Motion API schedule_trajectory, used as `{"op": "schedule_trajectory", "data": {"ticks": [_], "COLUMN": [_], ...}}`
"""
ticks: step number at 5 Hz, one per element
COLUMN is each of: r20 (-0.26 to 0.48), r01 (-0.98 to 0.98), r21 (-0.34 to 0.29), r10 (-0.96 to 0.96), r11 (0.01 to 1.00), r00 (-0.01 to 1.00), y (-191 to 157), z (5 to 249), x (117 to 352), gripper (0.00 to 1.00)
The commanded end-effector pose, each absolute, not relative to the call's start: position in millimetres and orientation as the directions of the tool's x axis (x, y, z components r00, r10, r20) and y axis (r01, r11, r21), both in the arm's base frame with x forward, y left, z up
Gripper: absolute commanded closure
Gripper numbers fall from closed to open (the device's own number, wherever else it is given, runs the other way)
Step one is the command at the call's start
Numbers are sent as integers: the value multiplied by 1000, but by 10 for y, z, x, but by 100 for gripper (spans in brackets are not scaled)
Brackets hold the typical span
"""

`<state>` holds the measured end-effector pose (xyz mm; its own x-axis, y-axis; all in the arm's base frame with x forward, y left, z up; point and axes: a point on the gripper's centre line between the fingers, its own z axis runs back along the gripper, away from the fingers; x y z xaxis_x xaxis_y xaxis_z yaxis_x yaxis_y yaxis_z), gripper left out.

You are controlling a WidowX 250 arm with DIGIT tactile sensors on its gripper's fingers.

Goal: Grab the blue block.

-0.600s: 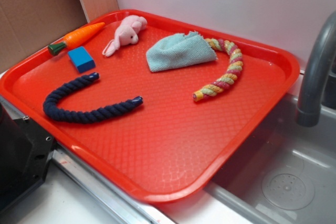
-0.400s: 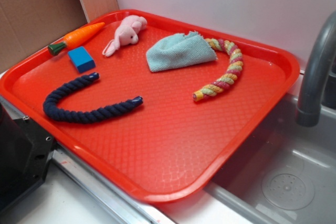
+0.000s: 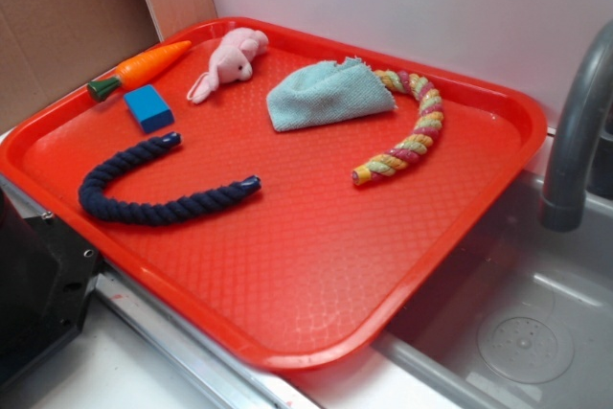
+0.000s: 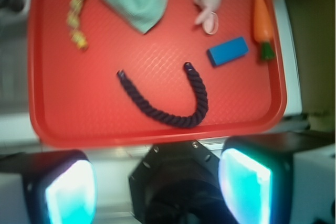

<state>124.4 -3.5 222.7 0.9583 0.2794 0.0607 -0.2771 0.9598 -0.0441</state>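
The blue block (image 3: 149,107) lies flat on the red tray (image 3: 316,304) near its far left corner, just below the toy carrot (image 3: 144,66). In the wrist view the blue block (image 4: 227,51) sits at the upper right, left of the carrot (image 4: 262,23). My gripper (image 4: 157,190) hangs high above the tray's near edge, well away from the block. Its two teal-lit fingers (image 4: 244,187) stand wide apart with nothing between them. The gripper barely shows at the top left corner of the exterior view.
On the tray also lie a dark navy rope (image 3: 153,193), a pink plush bunny (image 3: 228,62), a teal cloth (image 3: 326,93) and a multicoloured rope (image 3: 407,131). A grey faucet (image 3: 575,131) and sink (image 3: 522,332) stand to the right. A black robot base (image 3: 38,284) sits at the left front.
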Motion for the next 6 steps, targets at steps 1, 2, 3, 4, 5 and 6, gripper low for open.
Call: {"op": "schedule_trajectory", "data": {"ticks": [1,2,3,4,5,6], "r20": [64,112,173,238,260,293], "r01": [-702,-822,-900,-941,-960,-973], "r21": [-47,-41,-86,-86,-103,-94], "r10": [703,820,896,924,938,940], "r11": [711,569,427,327,261,209], "r00": [708,562,408,299,227,173], "y": [219,399,553,721,860,974], "z": [1829,1550,1310,1080,916,726], "x": [1483,1572,1624,1735,1812,1923], "gripper": [0,0,0,0,0,0]}}
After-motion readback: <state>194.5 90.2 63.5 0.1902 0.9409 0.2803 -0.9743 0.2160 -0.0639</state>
